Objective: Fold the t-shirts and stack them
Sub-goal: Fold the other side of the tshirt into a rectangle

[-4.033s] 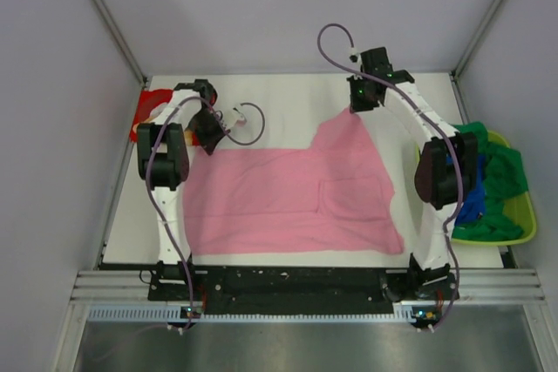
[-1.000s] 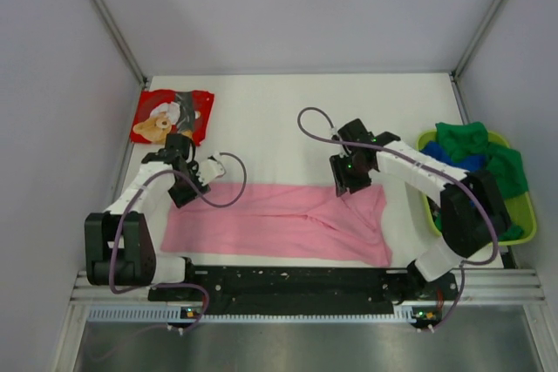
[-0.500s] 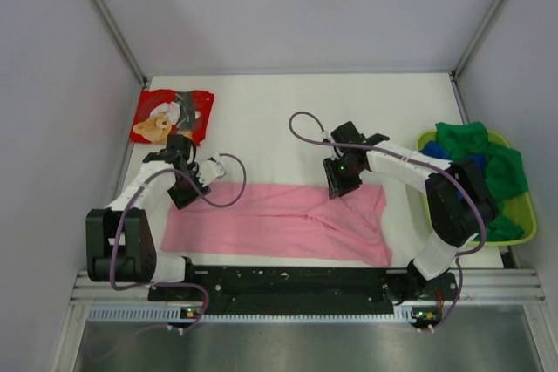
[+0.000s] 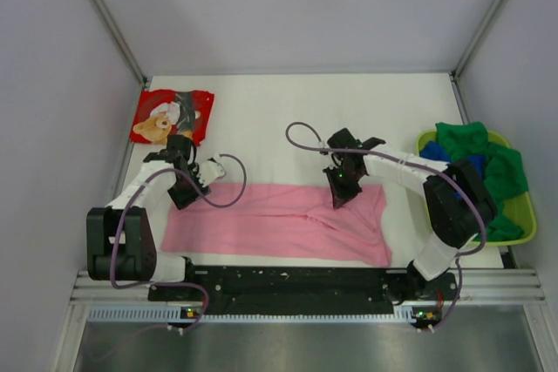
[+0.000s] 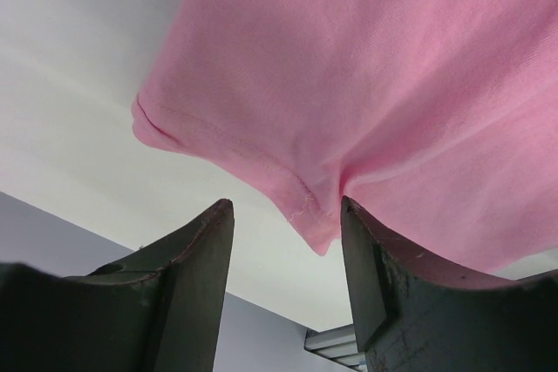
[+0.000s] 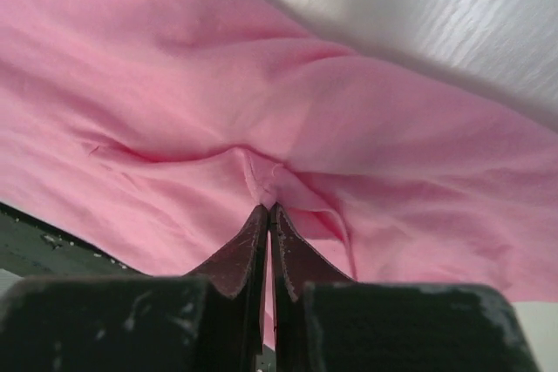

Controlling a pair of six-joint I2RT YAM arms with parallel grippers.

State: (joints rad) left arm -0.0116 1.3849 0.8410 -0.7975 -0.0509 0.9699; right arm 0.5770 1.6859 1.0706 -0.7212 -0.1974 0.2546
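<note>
The pink t-shirt (image 4: 279, 219) lies folded into a long strip near the table's front edge. My right gripper (image 4: 341, 197) is shut on a pinch of cloth below its upper edge, right of the middle; in the right wrist view the fingertips (image 6: 261, 215) meet on a bunched fold of pink cloth (image 6: 349, 128). At the strip's upper left corner my left gripper (image 4: 182, 194) stands open. In the left wrist view a corner of the pink cloth (image 5: 392, 84) points down between its fingers (image 5: 209, 250), close to the right one. The red teddy-bear t-shirt (image 4: 172, 115) lies folded at the back left.
A yellow-green tray (image 4: 524, 216) at the right edge holds a green t-shirt (image 4: 490, 159) and a blue one (image 4: 467, 165) in a heap. Grey walls enclose the table at the left, back and right. The arms' cables loop above the pink strip.
My right gripper has moved down and toward the table's front, and is shut on a fold below the pink t-shirt's upper edge. The left arm has also moved toward the front and its gripper has opened, and the shirt has gone from a wider spread to a long strip.
</note>
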